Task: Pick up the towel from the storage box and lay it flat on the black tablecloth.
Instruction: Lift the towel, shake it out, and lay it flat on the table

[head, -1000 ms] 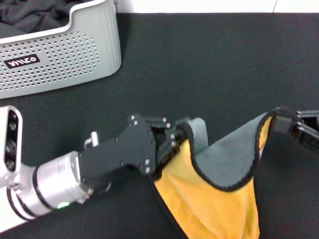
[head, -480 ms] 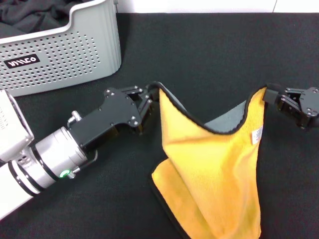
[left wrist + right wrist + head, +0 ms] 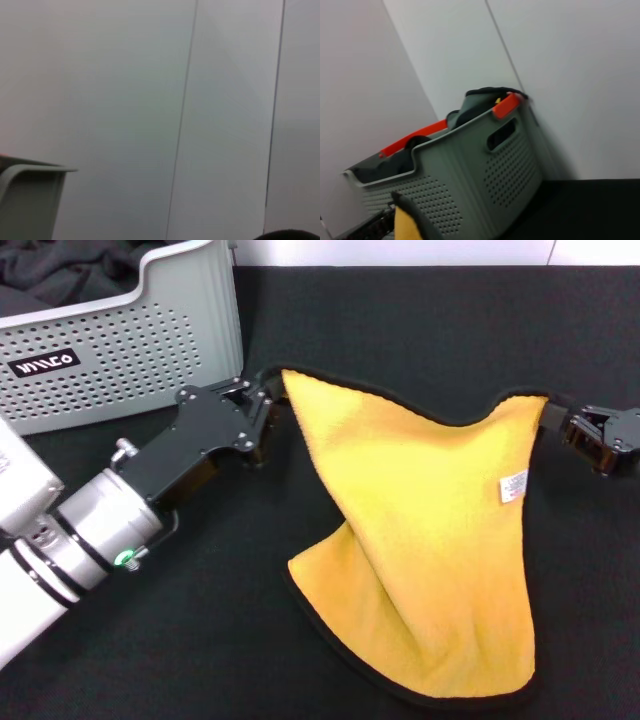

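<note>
Your left end effector and right end effector each clench one top corner of the towel, which hangs between them, lower edge resting on the black tablecloth.

The right wrist view shows the storage box, its grey perforated walls rising against a pale wall, with an oval handle slot and orange trim along its rim. Dark grey cloth mounds above the rim. A corner of the towel, yellow with dark edging, shows near the box, and the black tablecloth spreads beside it.
</note>
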Available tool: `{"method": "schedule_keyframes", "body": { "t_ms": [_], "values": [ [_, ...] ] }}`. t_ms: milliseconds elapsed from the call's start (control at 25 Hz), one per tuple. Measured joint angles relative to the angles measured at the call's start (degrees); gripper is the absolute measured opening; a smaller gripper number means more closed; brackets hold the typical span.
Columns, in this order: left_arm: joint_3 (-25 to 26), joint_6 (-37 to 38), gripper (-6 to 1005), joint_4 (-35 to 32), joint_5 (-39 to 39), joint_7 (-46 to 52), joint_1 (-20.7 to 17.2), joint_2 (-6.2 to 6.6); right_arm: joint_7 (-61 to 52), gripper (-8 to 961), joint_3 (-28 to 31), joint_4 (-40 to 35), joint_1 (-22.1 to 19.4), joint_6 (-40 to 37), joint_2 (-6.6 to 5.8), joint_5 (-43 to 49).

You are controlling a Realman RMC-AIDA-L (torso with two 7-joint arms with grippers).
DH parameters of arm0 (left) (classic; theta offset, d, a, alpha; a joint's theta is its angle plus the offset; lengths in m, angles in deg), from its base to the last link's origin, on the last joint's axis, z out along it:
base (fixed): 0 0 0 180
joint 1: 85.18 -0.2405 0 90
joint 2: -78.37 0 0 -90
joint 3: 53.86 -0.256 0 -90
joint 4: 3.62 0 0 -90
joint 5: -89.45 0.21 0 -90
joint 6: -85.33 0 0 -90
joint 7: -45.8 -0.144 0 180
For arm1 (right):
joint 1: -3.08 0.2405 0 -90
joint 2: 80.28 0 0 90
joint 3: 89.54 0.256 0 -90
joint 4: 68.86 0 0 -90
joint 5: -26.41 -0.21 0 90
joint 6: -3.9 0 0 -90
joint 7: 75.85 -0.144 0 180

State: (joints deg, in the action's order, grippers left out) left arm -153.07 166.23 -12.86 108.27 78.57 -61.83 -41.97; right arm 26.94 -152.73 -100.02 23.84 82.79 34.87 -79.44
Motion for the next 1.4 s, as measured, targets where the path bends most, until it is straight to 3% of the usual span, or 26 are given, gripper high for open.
{"method": "schedule_keyframes", "body": {
  "t_ms": [800, 1000, 1240, 1400],
  "values": [
    [-5.2, -12.2, 24, -4.2, -0.2, -8.3, 5.8, -0.42, 2.6, 7, -0.4, 2.9, 0.3, -3.9, 0.17, -5.1],
    [-5.3, -4.1, 24, -5.4, -0.1, -6.6, 2.2, 0.06, 2.8, 6, -0.1, 0.3, -1.2, 5.1, -0.41, -4.9],
    [-5.3, 14.9, 25, -7.3, 1.3, 1.7, -5.8, 2.77, 0.7, 7, -0.2, -3.3, -2.6, 18.3, -1.56, -4.6],
    [-5.2, 27.3, 25, -7.4, 3.7, 3.2, -11.1, 4.12, -1.2, 6, -0.8, -8.4, -5.8, 22.7, -1.10, -4.7]
  ]
}}
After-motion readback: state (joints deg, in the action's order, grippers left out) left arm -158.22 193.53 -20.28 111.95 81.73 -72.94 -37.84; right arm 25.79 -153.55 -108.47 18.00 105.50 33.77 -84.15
